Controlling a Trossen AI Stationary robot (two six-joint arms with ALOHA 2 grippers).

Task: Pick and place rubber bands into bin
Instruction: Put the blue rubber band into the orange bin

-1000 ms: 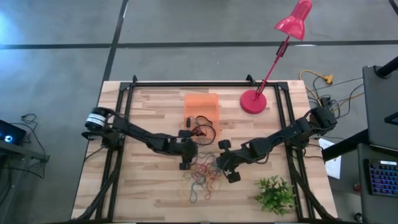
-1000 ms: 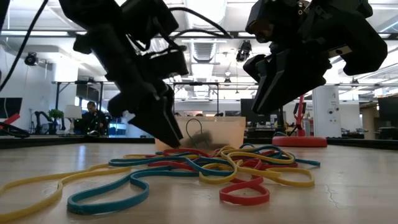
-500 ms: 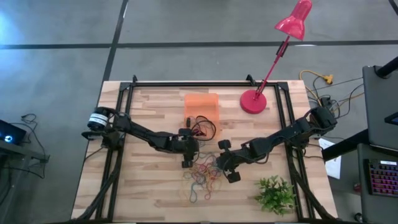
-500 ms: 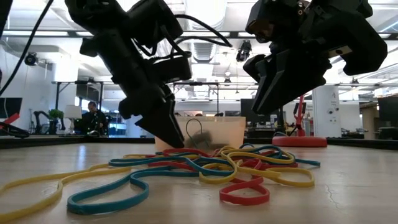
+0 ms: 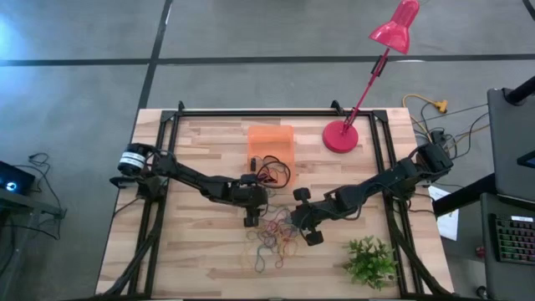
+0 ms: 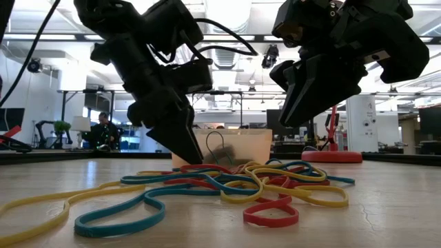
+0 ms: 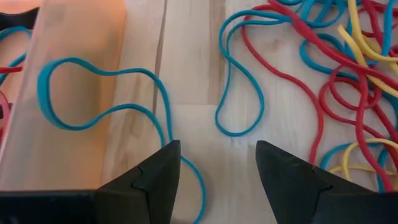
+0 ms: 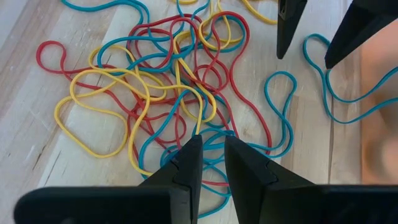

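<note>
Hovering left gripper (image 7: 214, 180) spread over rubber bands (image 8: 168, 93), bin (image 5: 270, 142) apparently adjacent

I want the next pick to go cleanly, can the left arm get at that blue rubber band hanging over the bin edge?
Probably yes. The left gripper has open jaws just short of the blue rubber band draped over the bin wall, with nothing between them.
</note>
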